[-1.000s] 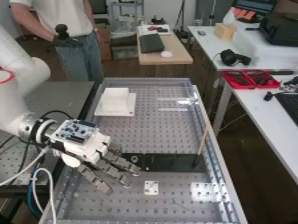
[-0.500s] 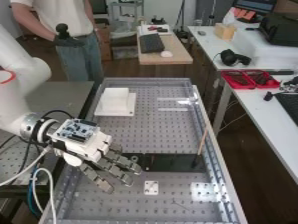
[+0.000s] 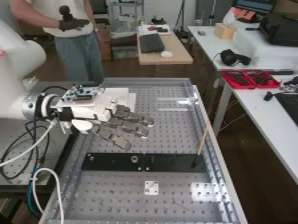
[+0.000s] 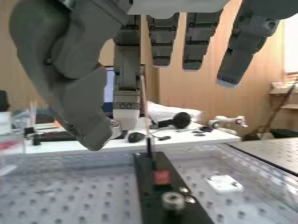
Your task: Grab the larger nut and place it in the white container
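While the hand hangs above the perforated tray, its fingers are extended and a little spread, the thumb well apart from them in the wrist view, with nothing clamped between; the larger nut sits on the long black strip, apart from the hand, and two smaller round metal pieces are just beside it on the same strip; further along, between the nut and a thin upright stick, there is a small red block; the stick leans slightly in the high view, its dark lower end at the strip; the white container stands on the tray beyond the strip, partly hidden behind the hand, and a small white plate with holes lies on the opposite side of the strip, apart from it
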`<state>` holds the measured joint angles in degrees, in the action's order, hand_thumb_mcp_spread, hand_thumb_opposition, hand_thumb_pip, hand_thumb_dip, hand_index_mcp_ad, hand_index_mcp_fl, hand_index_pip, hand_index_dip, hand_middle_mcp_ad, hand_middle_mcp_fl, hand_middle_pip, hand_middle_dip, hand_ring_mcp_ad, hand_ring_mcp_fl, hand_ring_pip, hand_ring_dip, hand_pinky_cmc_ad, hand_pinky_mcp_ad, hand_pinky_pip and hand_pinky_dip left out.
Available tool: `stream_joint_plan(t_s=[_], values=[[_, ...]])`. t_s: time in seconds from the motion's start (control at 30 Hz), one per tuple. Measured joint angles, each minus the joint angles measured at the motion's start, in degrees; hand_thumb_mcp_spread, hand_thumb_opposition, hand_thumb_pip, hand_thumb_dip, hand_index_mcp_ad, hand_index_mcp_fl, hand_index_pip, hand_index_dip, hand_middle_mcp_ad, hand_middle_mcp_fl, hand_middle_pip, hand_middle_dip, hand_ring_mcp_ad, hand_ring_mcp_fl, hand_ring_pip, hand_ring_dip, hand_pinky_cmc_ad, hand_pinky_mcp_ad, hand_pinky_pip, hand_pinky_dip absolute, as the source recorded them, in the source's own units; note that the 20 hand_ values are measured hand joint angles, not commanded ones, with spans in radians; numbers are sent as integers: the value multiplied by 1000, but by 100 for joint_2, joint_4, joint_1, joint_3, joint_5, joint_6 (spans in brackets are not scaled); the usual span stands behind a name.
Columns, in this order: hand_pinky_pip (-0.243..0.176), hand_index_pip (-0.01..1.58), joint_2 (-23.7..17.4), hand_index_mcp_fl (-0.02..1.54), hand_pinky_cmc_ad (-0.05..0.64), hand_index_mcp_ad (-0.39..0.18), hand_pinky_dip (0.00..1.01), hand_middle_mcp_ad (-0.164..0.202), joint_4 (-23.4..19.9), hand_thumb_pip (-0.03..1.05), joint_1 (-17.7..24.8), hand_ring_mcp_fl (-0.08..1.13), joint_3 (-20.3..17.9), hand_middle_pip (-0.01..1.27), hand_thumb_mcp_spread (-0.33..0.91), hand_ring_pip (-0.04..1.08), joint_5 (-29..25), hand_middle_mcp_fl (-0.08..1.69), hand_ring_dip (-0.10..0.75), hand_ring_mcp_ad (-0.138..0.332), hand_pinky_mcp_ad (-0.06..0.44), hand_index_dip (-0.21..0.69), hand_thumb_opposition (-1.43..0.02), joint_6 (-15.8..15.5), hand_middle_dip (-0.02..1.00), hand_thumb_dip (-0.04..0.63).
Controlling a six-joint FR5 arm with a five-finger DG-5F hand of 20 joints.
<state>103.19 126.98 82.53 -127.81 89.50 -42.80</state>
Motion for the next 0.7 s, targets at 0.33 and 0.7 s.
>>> stream_joint_plan(t_s=[0.33, 0.7], values=[[-93, 1536, -76, 316, 328, -51, 705, 65, 514, 737, 402, 0, 396, 122, 339, 216, 1343, 0, 110, 124, 291, 63, -929, 270, 202, 227], [-89, 1536, 219, 316, 328, -51, 684, 66, 952, 737, 642, 0, 747, 136, 339, 175, 2857, 0, 110, 124, 291, 63, -929, 418, 202, 227]])
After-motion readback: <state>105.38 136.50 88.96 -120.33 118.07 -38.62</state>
